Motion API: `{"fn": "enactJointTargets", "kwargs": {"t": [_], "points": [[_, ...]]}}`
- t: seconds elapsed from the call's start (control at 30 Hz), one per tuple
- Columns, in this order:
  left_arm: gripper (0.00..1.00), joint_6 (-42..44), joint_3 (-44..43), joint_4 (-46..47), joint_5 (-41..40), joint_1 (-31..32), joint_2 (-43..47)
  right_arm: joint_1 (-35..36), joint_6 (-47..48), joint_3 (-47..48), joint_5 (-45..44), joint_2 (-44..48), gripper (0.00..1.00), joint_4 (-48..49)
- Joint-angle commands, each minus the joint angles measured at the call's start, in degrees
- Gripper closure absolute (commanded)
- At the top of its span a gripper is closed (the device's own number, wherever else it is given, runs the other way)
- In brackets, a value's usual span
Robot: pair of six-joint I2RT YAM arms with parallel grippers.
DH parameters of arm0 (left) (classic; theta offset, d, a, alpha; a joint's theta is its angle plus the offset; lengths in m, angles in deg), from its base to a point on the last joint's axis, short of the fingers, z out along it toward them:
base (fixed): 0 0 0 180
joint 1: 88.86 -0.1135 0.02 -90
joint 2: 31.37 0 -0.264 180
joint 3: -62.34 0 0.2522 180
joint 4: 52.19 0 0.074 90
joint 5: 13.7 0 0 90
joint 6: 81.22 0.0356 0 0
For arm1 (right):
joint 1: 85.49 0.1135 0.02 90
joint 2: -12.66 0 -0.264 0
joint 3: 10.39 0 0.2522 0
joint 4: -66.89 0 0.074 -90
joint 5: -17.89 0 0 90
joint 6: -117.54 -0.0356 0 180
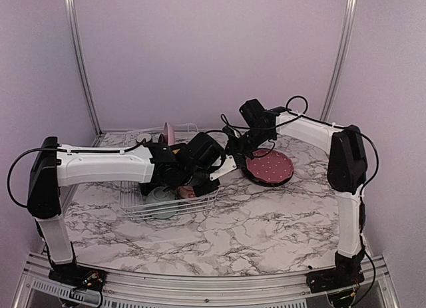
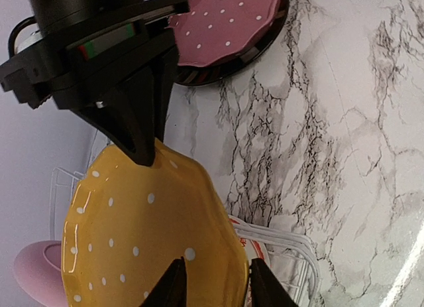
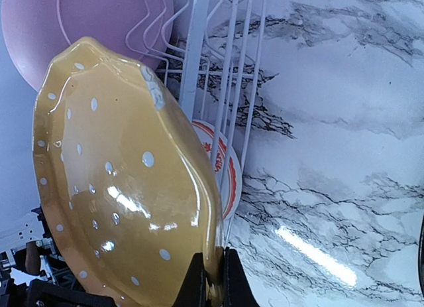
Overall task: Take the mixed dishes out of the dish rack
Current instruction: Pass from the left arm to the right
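Note:
The yellow dotted plate (image 2: 146, 234) hangs on edge over the right end of the white wire dish rack (image 1: 172, 211). My right gripper (image 3: 213, 280) is shut on its rim and shows from the left wrist view (image 2: 142, 154) at the plate's top edge. My left gripper (image 2: 216, 284) is open, its jaws standing wide on either side of the opposite rim. The floral red bowl (image 3: 223, 171) and the pink plate (image 3: 40, 28) are in the rack. A pale green bowl (image 1: 160, 196) lies in its near part. The dotted dark red plate (image 1: 269, 167) lies on the black plate (image 2: 218, 75) to the right.
Both arms meet over the rack's right end (image 1: 219, 158), left arm across the rack. The rack's wire wall (image 3: 199, 68) runs close beside the yellow plate. Marble table (image 1: 266, 221) stretches in front and to the right. Purple walls enclose the back and sides.

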Motion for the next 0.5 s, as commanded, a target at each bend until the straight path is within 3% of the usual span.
{"fn": "enactJointTargets", "kwargs": {"t": [0.0, 0.23, 0.47], "points": [[0.57, -0.2, -3.3, 2.0, -4.3, -0.4, 2.8, -0.4, -1.3, 2.6, 2.8, 1.6, 1.00, 2.0], [0.25, -1.3, -4.2, 3.3, -1.7, -0.4, 5.7, -2.9, -3.8, 1.8, 3.8, 4.4, 1.00, 4.8], [0.09, -3.2, -4.4, 5.4, 0.5, -0.5, 7.8, -6.6, -5.2, -1.2, 4.9, 8.3, 1.00, 7.5]]}}
